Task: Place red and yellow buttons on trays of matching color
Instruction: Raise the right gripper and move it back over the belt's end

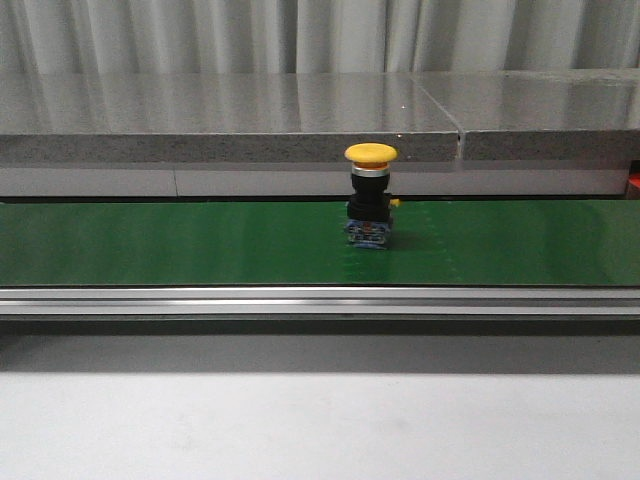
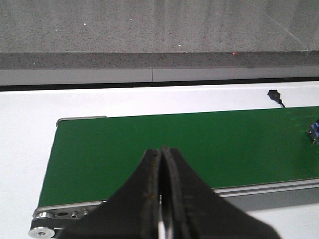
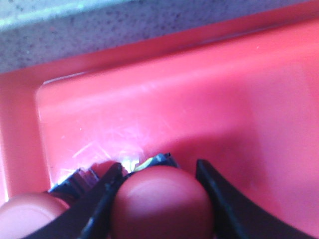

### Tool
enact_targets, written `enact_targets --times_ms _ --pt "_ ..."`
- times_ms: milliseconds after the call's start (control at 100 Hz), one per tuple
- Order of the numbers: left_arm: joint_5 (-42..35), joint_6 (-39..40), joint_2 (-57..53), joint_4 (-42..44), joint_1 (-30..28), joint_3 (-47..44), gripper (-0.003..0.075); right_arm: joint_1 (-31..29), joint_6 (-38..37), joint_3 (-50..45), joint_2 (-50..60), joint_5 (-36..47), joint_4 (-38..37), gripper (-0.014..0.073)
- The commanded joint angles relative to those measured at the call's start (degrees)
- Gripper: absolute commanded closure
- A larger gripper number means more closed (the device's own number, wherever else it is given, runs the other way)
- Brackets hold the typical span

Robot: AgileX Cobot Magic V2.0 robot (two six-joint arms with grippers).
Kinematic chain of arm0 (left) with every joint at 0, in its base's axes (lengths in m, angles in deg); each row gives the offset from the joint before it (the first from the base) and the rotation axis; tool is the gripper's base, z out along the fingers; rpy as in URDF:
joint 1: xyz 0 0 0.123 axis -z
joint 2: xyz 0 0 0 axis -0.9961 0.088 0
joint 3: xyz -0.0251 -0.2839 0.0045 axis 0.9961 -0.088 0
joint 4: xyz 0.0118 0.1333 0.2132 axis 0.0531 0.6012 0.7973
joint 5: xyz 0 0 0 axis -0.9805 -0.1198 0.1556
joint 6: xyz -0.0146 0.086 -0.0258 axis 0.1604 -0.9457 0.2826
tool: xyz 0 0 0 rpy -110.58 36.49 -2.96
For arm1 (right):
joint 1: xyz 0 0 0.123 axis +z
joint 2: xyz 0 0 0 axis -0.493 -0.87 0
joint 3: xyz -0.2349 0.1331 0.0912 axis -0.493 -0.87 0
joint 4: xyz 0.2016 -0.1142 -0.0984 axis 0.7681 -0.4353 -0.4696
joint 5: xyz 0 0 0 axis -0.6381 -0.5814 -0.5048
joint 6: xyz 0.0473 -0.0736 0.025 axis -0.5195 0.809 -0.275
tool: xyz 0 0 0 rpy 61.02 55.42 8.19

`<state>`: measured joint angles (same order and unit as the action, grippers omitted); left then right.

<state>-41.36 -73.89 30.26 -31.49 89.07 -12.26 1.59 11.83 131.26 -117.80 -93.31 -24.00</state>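
A yellow button (image 1: 370, 155) with a black body and a blue base stands upright on the green conveyor belt (image 1: 180, 240), near the middle of the front view. Its base (image 2: 314, 132) just shows at the edge of the left wrist view. My left gripper (image 2: 161, 152) is shut and empty, hovering over the belt's left end. My right gripper (image 3: 159, 172) is inside the red tray (image 3: 199, 94), its fingers closed around the cap of a red button (image 3: 162, 204). Another red button (image 3: 25, 214) lies in the tray beside it. No yellow tray is in view.
The belt's metal rail (image 1: 320, 300) runs along its near side, with white table in front. A grey stone ledge (image 1: 230, 115) lies behind the belt. A sliver of the red tray (image 1: 634, 182) shows at the far right. A small black sensor (image 2: 274, 94) sits beyond the belt.
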Motion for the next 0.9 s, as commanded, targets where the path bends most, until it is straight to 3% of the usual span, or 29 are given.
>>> enact_targets --times_ms 0,60,120,480,890 --pt "-4.4 0.0 0.3 -0.8 0.5 1.5 0.0739 -0.4 0.6 2.0 3.9 3.6 0.3 0.018" --pt "-4.4 0.0 0.3 -0.8 0.5 1.5 0.0739 -0.4 0.6 2.0 3.9 3.7 0.3 0.0092" --pt "-4.4 0.0 0.3 -0.8 0.5 1.5 0.0739 -0.4 0.6 2.0 3.9 3.9 0.2 0.0059" --pt "-4.4 0.0 0.3 -0.8 0.5 1.5 0.0739 -1.8 0.6 8.2 6.7 -1.2 0.2 0.0065" --pt "-4.4 0.0 0.3 -0.8 0.5 1.5 0.0739 -0.4 0.8 10.0 17.1 -8.9 0.3 0.0065"
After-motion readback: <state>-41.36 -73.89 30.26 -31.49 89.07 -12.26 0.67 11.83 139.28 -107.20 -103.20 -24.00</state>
